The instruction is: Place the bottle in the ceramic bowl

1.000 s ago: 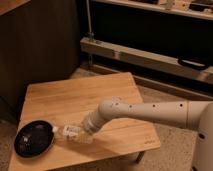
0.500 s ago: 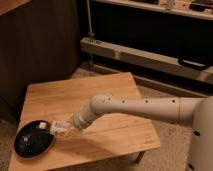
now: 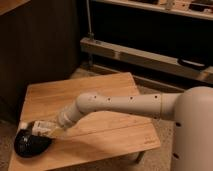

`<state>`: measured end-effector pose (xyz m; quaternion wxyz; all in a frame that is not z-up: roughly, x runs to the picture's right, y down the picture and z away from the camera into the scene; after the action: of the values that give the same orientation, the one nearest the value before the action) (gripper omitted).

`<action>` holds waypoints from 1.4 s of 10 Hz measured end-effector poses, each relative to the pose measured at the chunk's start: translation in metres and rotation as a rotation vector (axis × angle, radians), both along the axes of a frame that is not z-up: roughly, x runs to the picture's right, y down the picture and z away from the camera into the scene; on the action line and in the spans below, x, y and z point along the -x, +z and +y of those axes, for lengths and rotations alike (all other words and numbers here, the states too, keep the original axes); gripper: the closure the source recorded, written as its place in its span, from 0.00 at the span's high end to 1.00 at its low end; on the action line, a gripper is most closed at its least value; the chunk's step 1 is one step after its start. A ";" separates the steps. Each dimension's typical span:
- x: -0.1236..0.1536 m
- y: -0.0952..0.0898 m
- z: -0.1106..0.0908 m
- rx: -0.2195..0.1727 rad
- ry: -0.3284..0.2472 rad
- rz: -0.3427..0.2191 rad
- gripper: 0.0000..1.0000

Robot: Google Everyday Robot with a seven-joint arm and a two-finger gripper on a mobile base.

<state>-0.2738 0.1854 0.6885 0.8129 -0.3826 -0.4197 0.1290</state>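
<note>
Your bottle [image 3: 39, 128] lies nearly horizontal over the right rim of the bowl [image 3: 29, 145], white cap pointing left, away from the arm, and sitting over the bowl's upper edge. The clear body runs back to the right into the gripper [image 3: 54, 129], so the bottle sticks straight out of the tool's front end, in line with the forearm. Whether the bottle touches the bowl or hangs just above it, you cannot tell from this view. The gripper sits at the bowl's right edge, low over the table [image 3: 100, 95], at the front-left corner. It is closed; the bottle's rear end merges with the tool, so you cannot tell more than that. The bowl is black, glossy, shallow, resting on the table's front-left corner, its left side at the table edge. The white arm [image 3: 125, 105] reaches in from the right, across the table's front half, angled down-left toward the bowl, with small dark dots along its casing. The wooden table is low and pale. Behind it are a dark wall panel [image 3: 40, 45] on the left and a metal shelf rail [image 3: 145, 55] across the back.
</note>
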 end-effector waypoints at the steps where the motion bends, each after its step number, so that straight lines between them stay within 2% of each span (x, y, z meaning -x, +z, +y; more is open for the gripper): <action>1: 0.018 -0.006 0.007 0.009 -0.001 -0.037 0.00; 5: 0.039 -0.010 0.018 0.031 0.004 -0.112 0.00; 14: 0.067 -0.023 0.017 0.024 -0.011 -0.189 0.00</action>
<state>-0.3404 0.2026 0.6651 0.7656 -0.4051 -0.4910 0.0930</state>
